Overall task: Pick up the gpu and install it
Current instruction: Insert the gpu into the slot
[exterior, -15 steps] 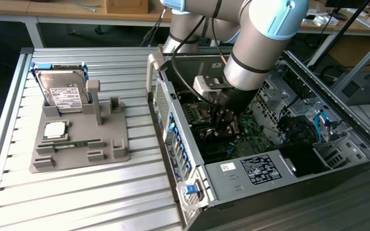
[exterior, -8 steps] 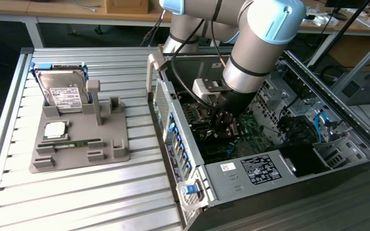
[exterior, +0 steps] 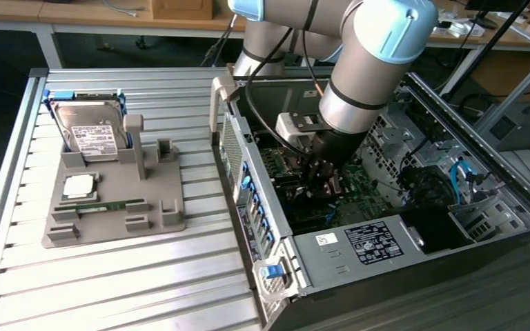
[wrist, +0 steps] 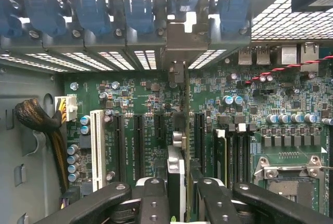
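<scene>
Inside the PC case (exterior: 357,241), hand (wrist: 182,198) half-closed, gripping the gpu (wrist: 186,130) edge-on at the motherboard (wrist: 130,94) slots; grey parts tray (exterior: 108,227) on tabletop (exterior: 108,283) at case's 9 o'clock, exterior view.

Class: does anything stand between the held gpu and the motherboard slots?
Nothing visible does. The gripper holds the gpu edge-on over the black expansion slots; the brown cable bundle lies well aside, by the case wall.

Looks like a robotics lab here: robot arm (exterior: 375,62) over a slatted metal worktop (exterior: 108,276), an opened computer case (exterior: 339,258), cable-strewn wooden benches (exterior: 90,10) behind
</scene>
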Controlling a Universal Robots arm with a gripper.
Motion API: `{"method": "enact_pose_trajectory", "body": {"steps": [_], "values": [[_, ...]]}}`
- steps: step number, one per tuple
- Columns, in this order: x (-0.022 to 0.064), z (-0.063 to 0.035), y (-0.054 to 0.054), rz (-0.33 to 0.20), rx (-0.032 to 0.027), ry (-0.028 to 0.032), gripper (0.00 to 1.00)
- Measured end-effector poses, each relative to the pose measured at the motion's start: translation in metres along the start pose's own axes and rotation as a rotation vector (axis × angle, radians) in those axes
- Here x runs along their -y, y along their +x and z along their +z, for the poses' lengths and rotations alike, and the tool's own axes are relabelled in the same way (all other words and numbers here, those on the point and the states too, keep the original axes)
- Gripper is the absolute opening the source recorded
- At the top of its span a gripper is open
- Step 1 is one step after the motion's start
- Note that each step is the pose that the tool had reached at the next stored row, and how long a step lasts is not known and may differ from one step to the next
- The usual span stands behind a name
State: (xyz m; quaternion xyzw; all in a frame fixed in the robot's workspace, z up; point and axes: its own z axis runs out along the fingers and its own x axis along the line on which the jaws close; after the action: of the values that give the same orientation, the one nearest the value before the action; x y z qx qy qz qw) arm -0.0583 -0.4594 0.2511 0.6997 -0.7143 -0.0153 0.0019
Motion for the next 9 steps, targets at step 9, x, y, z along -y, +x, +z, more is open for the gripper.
{"method": "enact_pose_trajectory", "body": {"steps": [9], "values": [[0.0, 0.0005, 0.0, 0.0, 0.0001, 0.0, 0.27]]}}
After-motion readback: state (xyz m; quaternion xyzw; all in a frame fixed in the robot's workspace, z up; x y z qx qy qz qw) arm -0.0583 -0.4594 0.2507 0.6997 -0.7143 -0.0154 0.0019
